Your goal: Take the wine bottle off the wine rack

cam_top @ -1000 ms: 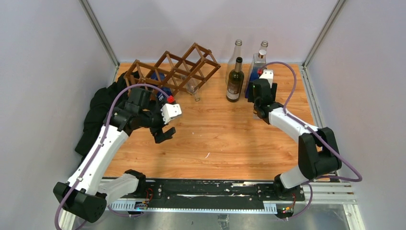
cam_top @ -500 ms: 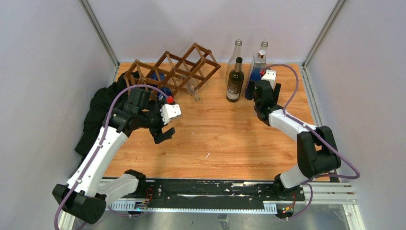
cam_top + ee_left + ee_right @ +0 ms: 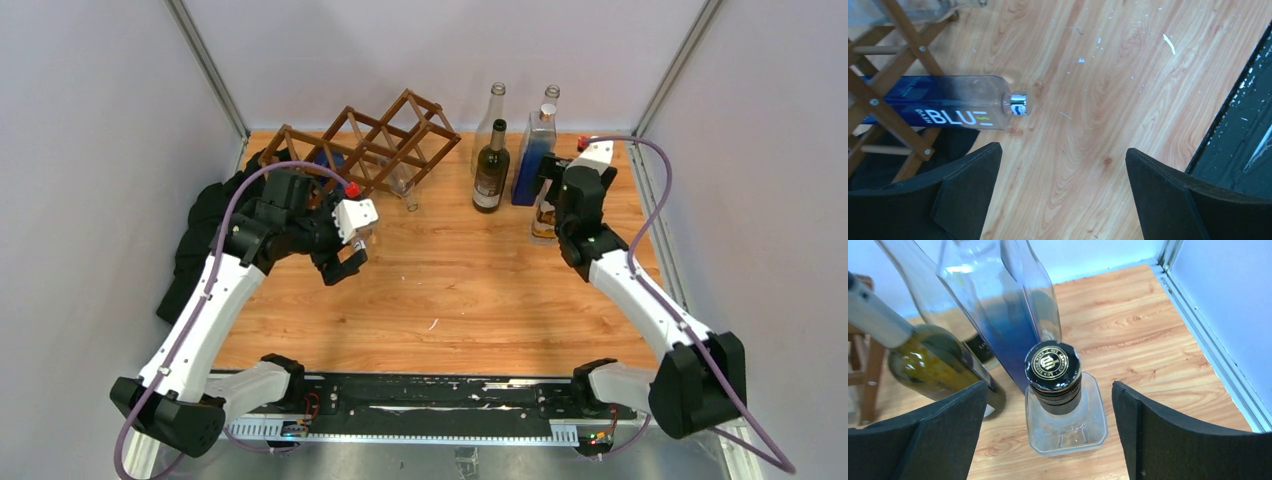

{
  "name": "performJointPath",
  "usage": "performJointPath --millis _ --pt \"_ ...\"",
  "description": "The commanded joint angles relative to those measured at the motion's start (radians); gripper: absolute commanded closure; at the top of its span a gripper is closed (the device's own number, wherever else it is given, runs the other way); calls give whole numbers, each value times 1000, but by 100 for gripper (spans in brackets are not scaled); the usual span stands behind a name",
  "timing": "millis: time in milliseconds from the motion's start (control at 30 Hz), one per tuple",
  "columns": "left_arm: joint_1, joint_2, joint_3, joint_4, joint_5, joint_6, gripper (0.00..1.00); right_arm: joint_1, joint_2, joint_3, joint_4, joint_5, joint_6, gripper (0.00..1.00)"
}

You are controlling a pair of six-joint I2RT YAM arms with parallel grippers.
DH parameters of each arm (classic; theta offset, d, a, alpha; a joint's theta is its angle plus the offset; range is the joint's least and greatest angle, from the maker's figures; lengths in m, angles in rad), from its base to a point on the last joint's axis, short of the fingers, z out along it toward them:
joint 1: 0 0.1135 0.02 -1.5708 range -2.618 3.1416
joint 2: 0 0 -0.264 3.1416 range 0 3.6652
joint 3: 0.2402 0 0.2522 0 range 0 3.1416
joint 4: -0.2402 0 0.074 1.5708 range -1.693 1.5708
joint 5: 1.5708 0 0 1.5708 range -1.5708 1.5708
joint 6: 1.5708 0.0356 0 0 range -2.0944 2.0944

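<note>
The dark brown wine rack (image 3: 365, 140) stands at the back left of the table, its bars (image 3: 878, 107) filling the left of the left wrist view. A blue bottle (image 3: 948, 102) lies in a low cell, its neck pointing out over the wood. A clear bottle (image 3: 402, 184) lies in another cell. My left gripper (image 3: 345, 262) (image 3: 1063, 152) hovers open just in front of the blue bottle's neck, holding nothing. My right gripper (image 3: 550, 195) (image 3: 1048, 390) is open above a square clear bottle with a black cap (image 3: 1053, 367), fingers apart from it.
A dark green wine bottle (image 3: 491, 168), a blue-tinted square bottle (image 3: 530, 165) and two clear bottles (image 3: 495, 105) stand at the back right by the right gripper. A black cloth (image 3: 205, 235) lies behind the left arm. Walls close in on three sides.
The right gripper has opened wide and let go of the black-capped bottle, which stands on the table; that arm has risen. The left gripper has edged toward the rack.
</note>
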Motion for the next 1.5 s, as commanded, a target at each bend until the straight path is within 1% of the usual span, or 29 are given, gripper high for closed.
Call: performJointPath --millis 0,233,333,400,467,633,700,800,1000,1167,1333,1467 --pt "27 26 60 -1 -34 -20 0 -6 -79 38 -88 -20 51 3" --pt "132 71 113 -1 -22 -14 0 54 -92 224 -294 -27 43 3" --pt "179 81 129 -2 -15 5 0 121 -93 299 -345 -38 36 2" --pt "213 86 134 -2 -11 32 0 188 -72 356 -382 -67 41 2" --pt "256 104 138 0 -12 59 0 263 -16 412 -414 -127 56 2" --pt "380 161 142 -1 6 94 0 404 177 504 -401 -404 111 2" --pt "402 148 117 -2 9 125 0 449 274 539 -392 -456 127 2" --pt "413 112 61 0 17 173 0 483 442 598 -368 -561 186 2" --pt "416 78 -14 -2 36 176 0 506 711 751 -271 -702 318 2" --pt "416 48 -55 -2 54 177 0 516 859 856 -214 -741 390 1" --pt "415 30 -76 -1 64 180 0 516 944 907 -185 -729 432 1" --pt "416 31 -73 -2 81 165 0 518 1020 960 -204 -699 448 1"
